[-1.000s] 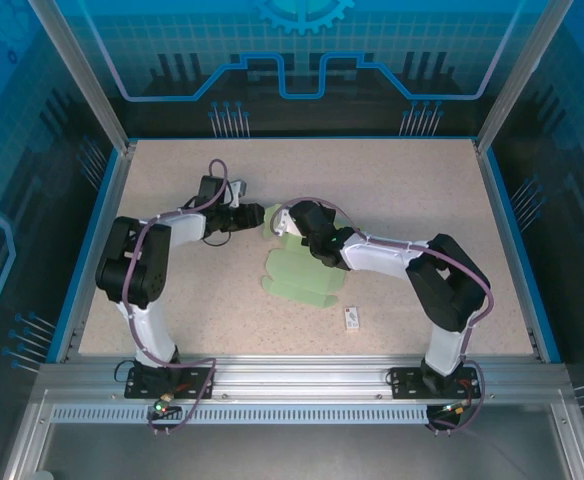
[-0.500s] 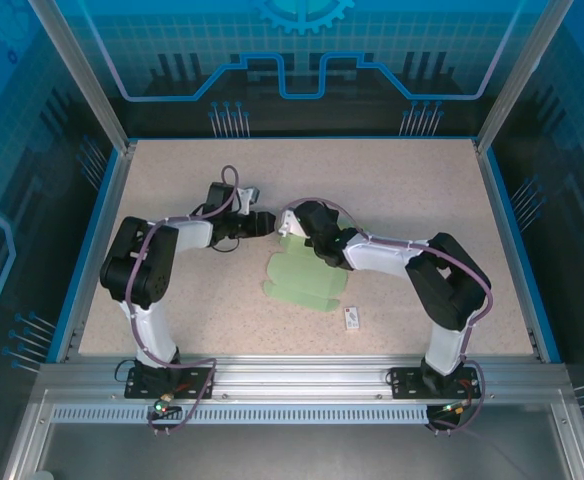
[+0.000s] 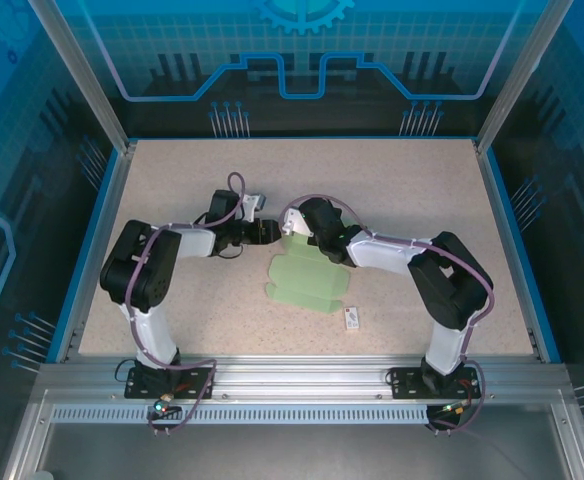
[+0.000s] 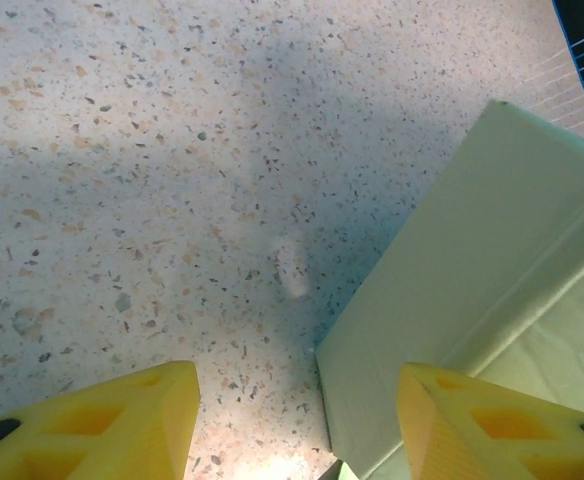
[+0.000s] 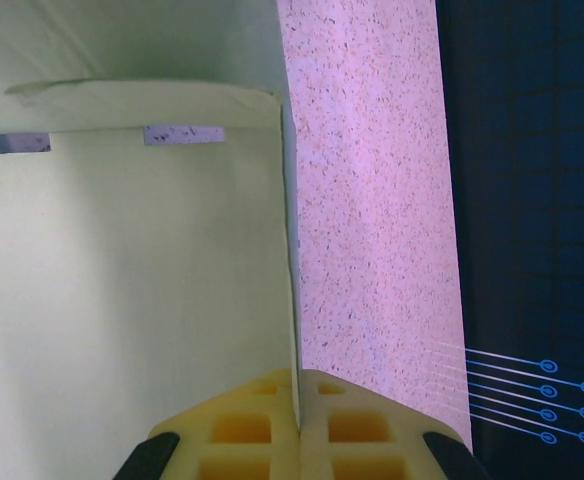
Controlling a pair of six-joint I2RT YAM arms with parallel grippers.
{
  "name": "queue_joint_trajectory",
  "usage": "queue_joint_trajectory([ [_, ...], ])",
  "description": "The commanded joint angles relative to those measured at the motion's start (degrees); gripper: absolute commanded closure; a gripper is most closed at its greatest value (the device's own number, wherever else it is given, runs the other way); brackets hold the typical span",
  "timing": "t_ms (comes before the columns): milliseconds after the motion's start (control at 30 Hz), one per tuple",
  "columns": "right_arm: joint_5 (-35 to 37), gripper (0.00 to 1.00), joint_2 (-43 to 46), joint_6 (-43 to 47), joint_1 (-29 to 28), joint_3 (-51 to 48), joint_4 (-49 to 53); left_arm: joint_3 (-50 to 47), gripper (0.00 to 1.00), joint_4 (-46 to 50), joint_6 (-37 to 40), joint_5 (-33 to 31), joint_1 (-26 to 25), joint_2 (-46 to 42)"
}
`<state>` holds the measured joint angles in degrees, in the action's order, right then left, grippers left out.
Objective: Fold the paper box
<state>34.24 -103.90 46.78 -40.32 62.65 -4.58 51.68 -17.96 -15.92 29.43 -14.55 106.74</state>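
My left claw has slid right across the worktop since a second ago; back then it sat well off to the left, and now it's just beside the far-left corner of the paper box; my right claw has barely shifted, still at the box's far edge; the pale upright flap that showed between my two arms is now mostly hidden behind them; the main sheet lies flat mid-worktop as before, white tag near its front right corner, apart from it.

Left wrist view: left claw standing apart, yellow fingers wide, speckled worktop under the gap; a raised panel of the paper box stands at the right with a crease along it, its near corner reaching in between my fingers; whether the right-hand finger touches it, I cannot tell. Right wrist view: right claw pressed together on a thin edge of the paper box, the card running straight into the seam; a flap folds across the top, two small grey marks just below it.

The worktop is beige speckle; an aluminium rail runs along the near edge; blue see-through walls with a printed pattern stand around.
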Motion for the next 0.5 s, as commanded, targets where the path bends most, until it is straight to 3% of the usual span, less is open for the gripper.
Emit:
queue_joint_trajectory([
  [0, -1.7, 0.99, 2.2, -0.3, 0.8, -0.7, 0.8, -1.4, 0.44, -3.0, 2.0, 2.1, -0.3, -2.9],
  [467, -4.2, 0.98, 3.1, -1.2, 1.4, 0.0, 3.1, -1.1, 0.43, -7.7, 1.2, 5.5, -0.3, -1.8],
])
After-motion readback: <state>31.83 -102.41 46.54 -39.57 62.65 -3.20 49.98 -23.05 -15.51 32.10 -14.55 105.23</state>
